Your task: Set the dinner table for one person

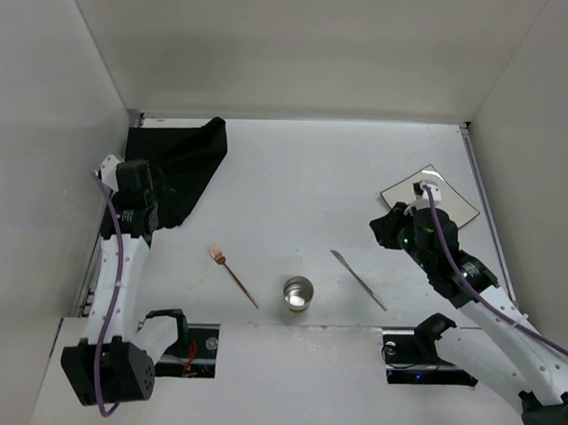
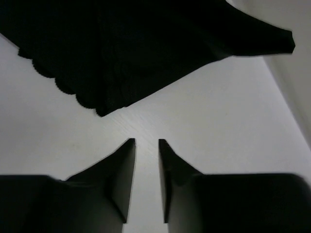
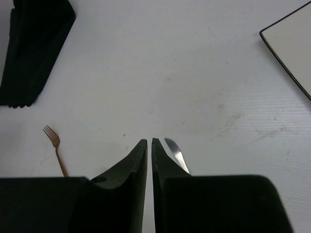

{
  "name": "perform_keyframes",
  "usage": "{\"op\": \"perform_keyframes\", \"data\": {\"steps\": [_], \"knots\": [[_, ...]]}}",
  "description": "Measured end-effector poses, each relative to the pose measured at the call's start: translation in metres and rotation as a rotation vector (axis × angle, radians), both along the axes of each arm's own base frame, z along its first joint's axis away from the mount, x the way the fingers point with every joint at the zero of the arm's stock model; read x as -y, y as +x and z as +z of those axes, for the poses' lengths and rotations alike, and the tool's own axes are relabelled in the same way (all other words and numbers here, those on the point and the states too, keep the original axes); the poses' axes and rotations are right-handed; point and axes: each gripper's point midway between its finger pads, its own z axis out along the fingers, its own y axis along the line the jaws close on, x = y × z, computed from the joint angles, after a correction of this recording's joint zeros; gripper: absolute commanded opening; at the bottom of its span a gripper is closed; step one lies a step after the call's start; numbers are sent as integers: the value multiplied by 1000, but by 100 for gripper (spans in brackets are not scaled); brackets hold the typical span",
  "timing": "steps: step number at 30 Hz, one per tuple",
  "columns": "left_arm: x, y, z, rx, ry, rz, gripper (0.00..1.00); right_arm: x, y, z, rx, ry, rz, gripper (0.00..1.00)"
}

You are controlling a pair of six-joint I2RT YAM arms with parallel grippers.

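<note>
one wide matte white dinner table (image 1: 304,176), left pincer (image 2: 146,141) slightly apart, right pincer (image 3: 149,141) nearly together, both empty

A: Can't see the whole plate (image 3: 291,48) from the right wrist; clipped by the right edge
B: Same for the knife (image 3: 174,151): shows just the tip, hidden otherwise behind the right hand (image 3: 149,141)
A: Loses the fork (image 3: 54,143) at its handle end behind that hand too
B: From the left wrist, cuts the black cloth (image 2: 146,48) off at top and left
</note>
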Motion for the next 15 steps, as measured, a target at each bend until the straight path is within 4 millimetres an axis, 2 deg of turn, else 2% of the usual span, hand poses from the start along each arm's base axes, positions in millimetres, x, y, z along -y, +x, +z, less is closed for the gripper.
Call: {"op": "perform_keyframes", "data": {"steps": [2,4,7,9,15], "knots": [[-8,15,-8,-13,-25,24,16,-6,-1,-5,-18,-7,21,16],[-17,31,-16,-24,-55,52,23,-12,-3,-9,-34,-16,43,18],[-37,57,-24,-27,-97,106,47,-21,-7,-14,-49,-26,78,20],[-49,75,-26,-15,-126,137,56,-26,-10,-16,-56,-31,101,22],[-80,130,-41,-1,-192,177,63,-37,-18,-23,-79,-49,148,28]]}}
